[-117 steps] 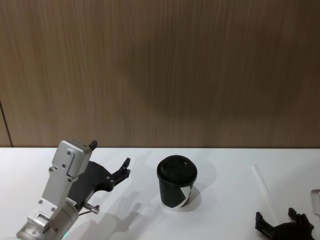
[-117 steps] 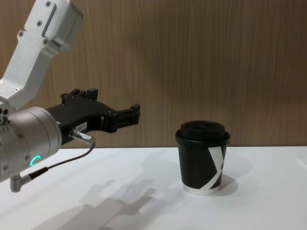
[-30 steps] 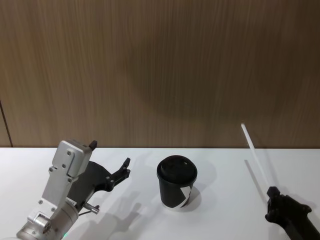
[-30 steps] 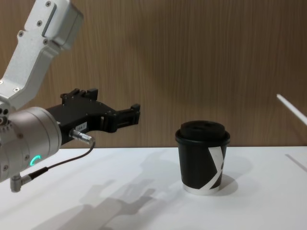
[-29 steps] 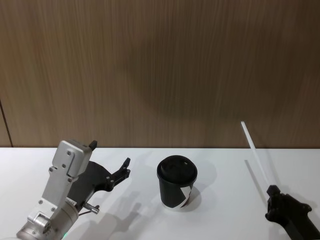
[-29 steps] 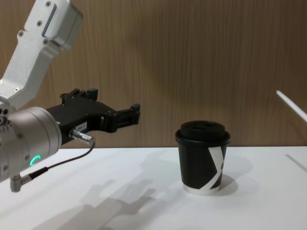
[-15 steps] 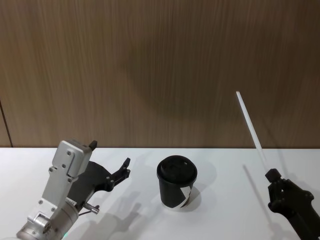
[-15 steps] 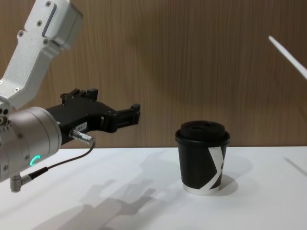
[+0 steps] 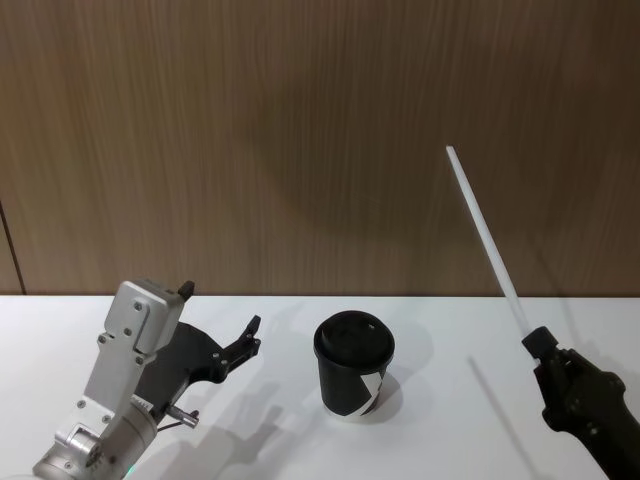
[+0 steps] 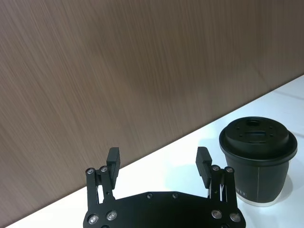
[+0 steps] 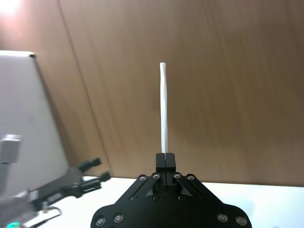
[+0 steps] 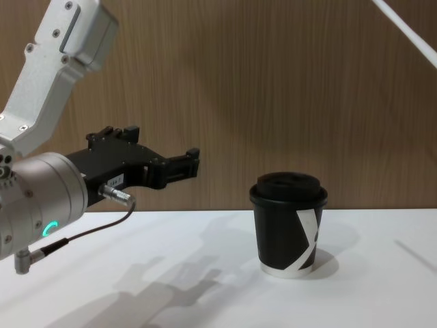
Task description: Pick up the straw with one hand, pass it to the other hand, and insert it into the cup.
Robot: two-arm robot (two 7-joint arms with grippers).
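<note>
White straw (image 9: 486, 235) pinched in right tool (image 9: 536, 341), right of cup (image 9: 354, 372); left tool (image 10: 158, 157) spread.

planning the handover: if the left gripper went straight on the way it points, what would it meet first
Probably the wooden wall. The open left gripper aims past the cup, which sits just beside that line; depth is unclear, so a graze is possible.
</note>
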